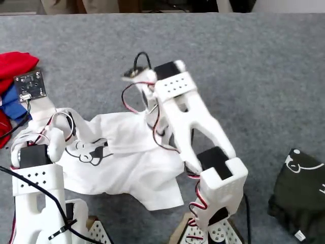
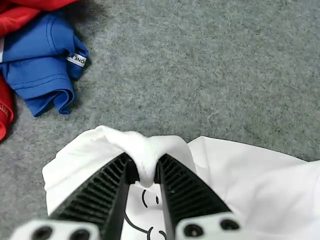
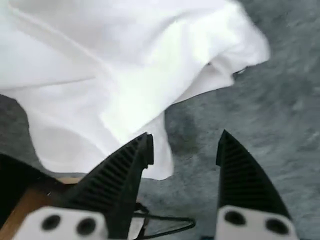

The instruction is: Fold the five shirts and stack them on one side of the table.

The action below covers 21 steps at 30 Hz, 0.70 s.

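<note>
Four shirts show on the grey table [image 1: 254, 61]: one white, one blue, one red and one dark. The white shirt [image 1: 137, 168] lies crumpled and unfolded between the two arms, a printed figure on its front. The left gripper [image 2: 146, 172] is at the white shirt's edge, its jaws pinching a bunched fold of the cloth. The right gripper [image 3: 186, 139] hangs over another edge of the white shirt, its jaws spread with nothing between them. The blue shirt [image 1: 11, 99] and the red shirt [image 1: 15, 63] lie heaped together close beside the white shirt on the left arm's side. The dark shirt [image 1: 299, 198] sits folded, well apart from the white shirt on the right arm's side.
</note>
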Motion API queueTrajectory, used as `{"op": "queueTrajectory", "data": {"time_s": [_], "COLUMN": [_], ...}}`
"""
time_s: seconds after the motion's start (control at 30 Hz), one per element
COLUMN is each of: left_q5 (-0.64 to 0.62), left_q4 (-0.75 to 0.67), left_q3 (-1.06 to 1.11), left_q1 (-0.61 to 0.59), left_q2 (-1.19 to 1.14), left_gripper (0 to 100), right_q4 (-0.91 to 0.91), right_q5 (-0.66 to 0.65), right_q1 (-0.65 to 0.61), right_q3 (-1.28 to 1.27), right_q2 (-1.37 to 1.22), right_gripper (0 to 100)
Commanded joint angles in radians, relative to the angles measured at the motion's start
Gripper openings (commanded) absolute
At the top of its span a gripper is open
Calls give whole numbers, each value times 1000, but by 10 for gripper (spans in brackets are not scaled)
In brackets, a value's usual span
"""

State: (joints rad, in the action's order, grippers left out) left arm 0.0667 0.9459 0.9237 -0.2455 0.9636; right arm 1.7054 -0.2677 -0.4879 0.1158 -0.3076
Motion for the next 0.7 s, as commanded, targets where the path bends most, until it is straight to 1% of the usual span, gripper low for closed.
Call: {"op": "queueTrajectory", "data": {"time_s": [0.0, 0.27, 0.47, 0.57, 0.67], "left_q5": [5, 9, 9, 9, 6], "left_q4": [-12, -12, -17, -14, -14], "left_q3": [-6, -5, -8, -9, -12], "left_q1": [5, -9, -43, -43, -43], "left_q2": [7, 8, 7, 8, 13], "left_gripper": [18, 18, 18, 18, 18], "right_q4": [-14, -104, -236, -265, -293], "right_q5": [61, 204, 275, 319, 331], "right_q1": [-48, -116, -120, -120, -120], "right_q3": [-56, -147, -222, -219, -222], "right_q2": [5, 58, 54, 54, 53], "right_gripper": [216, 216, 216, 215, 185]}}
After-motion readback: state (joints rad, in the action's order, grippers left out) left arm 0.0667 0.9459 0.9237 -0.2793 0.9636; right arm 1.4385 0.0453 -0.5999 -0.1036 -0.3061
